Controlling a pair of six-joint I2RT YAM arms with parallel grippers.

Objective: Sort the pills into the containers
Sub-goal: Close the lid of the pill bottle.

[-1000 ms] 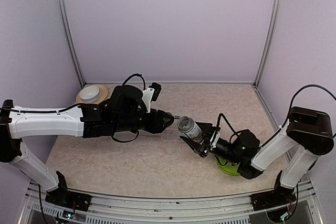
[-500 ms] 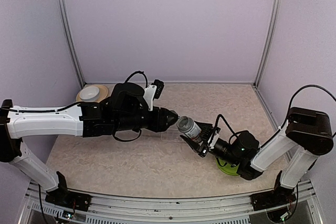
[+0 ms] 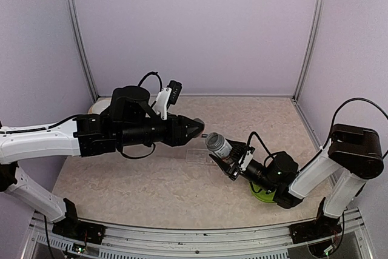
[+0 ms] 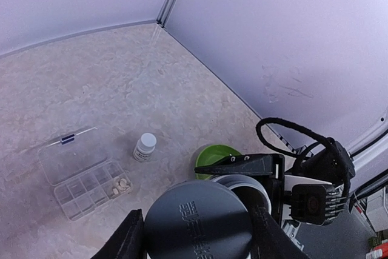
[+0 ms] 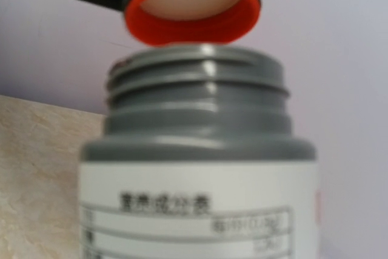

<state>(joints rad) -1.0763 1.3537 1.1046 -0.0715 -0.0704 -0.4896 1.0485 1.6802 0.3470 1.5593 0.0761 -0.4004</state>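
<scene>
The left gripper (image 3: 197, 129) clamps a round grey cap (image 5: 191, 1), the right gripper (image 3: 227, 155) an uncapped grey bottle (image 3: 215, 144). The clear compartmented plastic box (image 4: 76, 161) lies below that bottle.

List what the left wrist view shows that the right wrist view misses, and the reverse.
Only left wrist: the clear compartment box with pills in one cell, a small white bottle, a green dish. Only right wrist: the orange lining of the grey cap, the printed label on the bottle. Both: the cap apart from the bottle's open neck.
</scene>
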